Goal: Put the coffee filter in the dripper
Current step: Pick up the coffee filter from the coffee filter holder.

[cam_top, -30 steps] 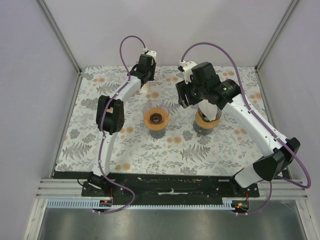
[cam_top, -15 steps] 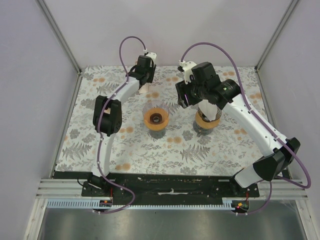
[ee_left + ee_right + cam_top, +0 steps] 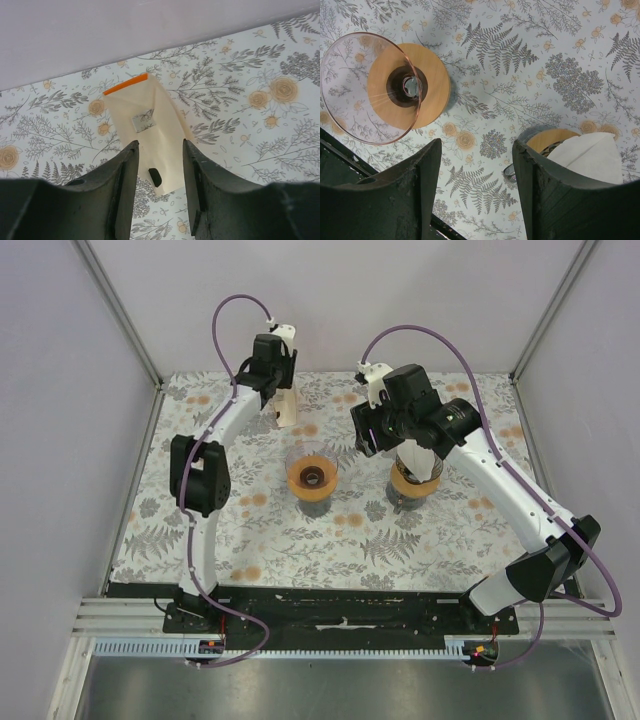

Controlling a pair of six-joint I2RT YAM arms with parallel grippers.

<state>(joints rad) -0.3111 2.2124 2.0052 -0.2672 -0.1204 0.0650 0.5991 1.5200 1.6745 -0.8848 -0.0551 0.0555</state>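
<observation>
While my left gripper (image 3: 159, 150) hangs half-open above the coffee filter (image 3: 145, 110), my right gripper (image 3: 476, 150) gapes wide, empty, near the glass dripper (image 3: 395, 85).

filter pack (image 3: 287, 410) behind dripper (image 3: 312, 477), on table (image 3: 300, 540)

Empty dripper (image 3: 350, 100): glossy, transparent pink-tinted cone on a smooth wooden collar (image 3: 432, 87). Cream filter paper (image 3: 150, 115) and white filter (image 3: 592, 155): matt paper. Printed table cover (image 3: 560, 75): matt; gripper fingers (image 3: 427, 200): matt black, slightly grainy.
</observation>
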